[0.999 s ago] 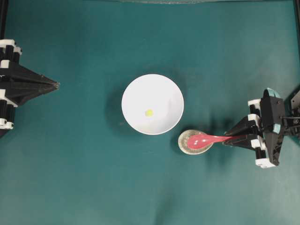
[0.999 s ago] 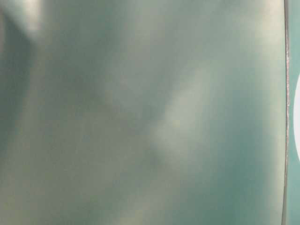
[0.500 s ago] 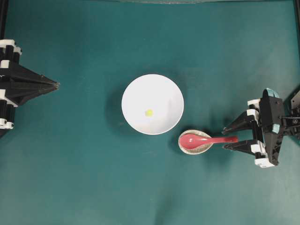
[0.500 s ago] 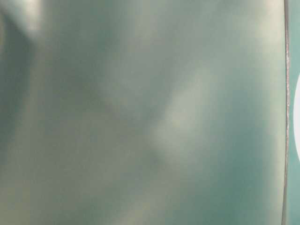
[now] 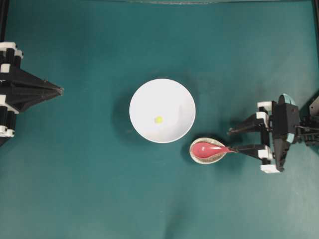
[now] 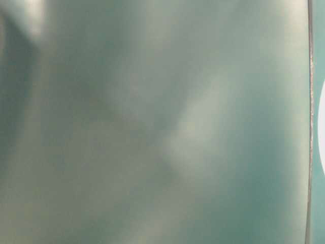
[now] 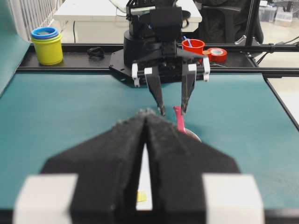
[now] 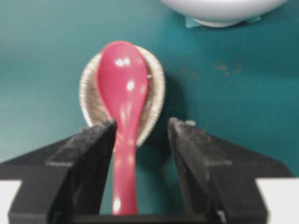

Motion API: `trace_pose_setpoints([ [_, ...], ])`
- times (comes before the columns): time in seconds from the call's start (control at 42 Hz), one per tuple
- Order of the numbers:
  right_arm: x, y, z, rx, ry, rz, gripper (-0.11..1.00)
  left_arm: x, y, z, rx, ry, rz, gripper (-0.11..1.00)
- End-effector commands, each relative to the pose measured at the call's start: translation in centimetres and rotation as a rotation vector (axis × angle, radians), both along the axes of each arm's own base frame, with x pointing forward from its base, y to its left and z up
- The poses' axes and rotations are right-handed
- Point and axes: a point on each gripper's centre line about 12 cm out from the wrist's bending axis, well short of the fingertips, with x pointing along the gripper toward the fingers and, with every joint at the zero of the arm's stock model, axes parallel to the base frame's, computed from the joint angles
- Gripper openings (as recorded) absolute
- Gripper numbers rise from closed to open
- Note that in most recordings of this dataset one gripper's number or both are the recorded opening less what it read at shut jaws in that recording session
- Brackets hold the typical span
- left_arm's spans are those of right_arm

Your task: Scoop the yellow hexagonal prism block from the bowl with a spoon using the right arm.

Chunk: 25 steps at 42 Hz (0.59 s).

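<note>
Teal bench (image 5: 99, 189) is taking up pretty much the whole overhead shot. A small speckled cream spoon rest (image 5: 199, 156) is sitting on it toward the lower right of the middle. Behind the far edge of the bench, a stack of cups is standing at the left, yellow with a blue rim on top (image 7: 46, 44). A red cup (image 7: 193, 46) is sitting further right with a roll of red tape (image 7: 217, 54) lying just beside it. A white table (image 7: 88, 9) is showing way in the back. The table-level camera is giving mostly a teal blur.
</note>
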Motion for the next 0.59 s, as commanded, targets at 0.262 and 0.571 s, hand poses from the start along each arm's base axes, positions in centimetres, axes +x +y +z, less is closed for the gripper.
trace_pose_setpoints([
  [0.262,0.4,1.7,-1.5,-0.044,-0.124,0.032,0.54,0.4,0.0,0.5,-0.002,-0.008,0.000,0.00],
  [0.571,-0.4,1.5,-2.5,-0.036,-0.117,0.022,0.54,0.4,0.0,0.4,-0.002,-0.005,0.000,0.01],
])
